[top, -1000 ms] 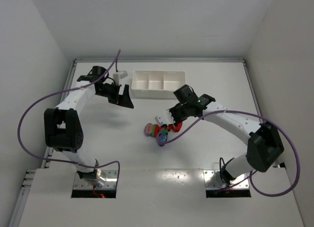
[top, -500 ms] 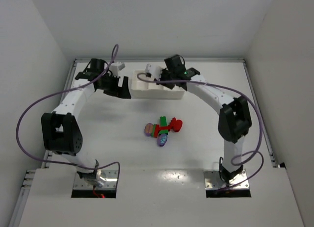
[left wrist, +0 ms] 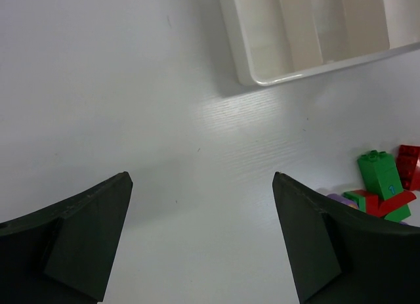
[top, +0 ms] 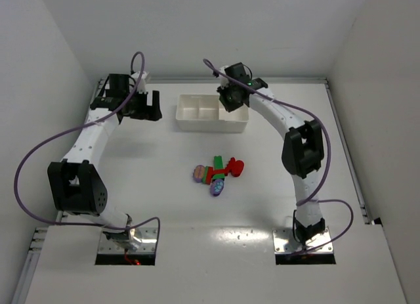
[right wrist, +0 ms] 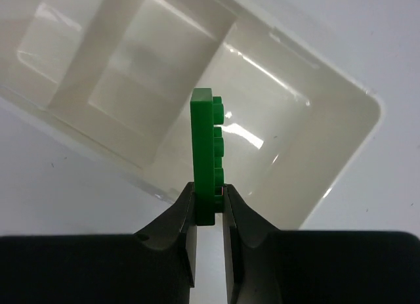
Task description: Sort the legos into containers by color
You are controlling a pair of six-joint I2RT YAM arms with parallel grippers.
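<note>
Right gripper (right wrist: 210, 204) clamps green lego (right wrist: 205, 146) over tray (right wrist: 331, 163) end compartment | left gripper (left wrist: 200, 199) spread wide | other legos (top: 218, 171) heaped away from tray

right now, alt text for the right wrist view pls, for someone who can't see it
The right tool pinches a flat green lego upright on its edge, over a white tray. The brick sits in front of the end compartment, close to its divider, and the compartments in view look empty.

White worktop (top: 157, 186) spreads out matte and faintly grained. Plain white walls (top: 39, 41) rise from the worktop's left, far and right edges. A thin metal rail (top: 295, 80) lines its far edge, and a glossier pale panel (top: 216, 264) lines its near edge.
</note>
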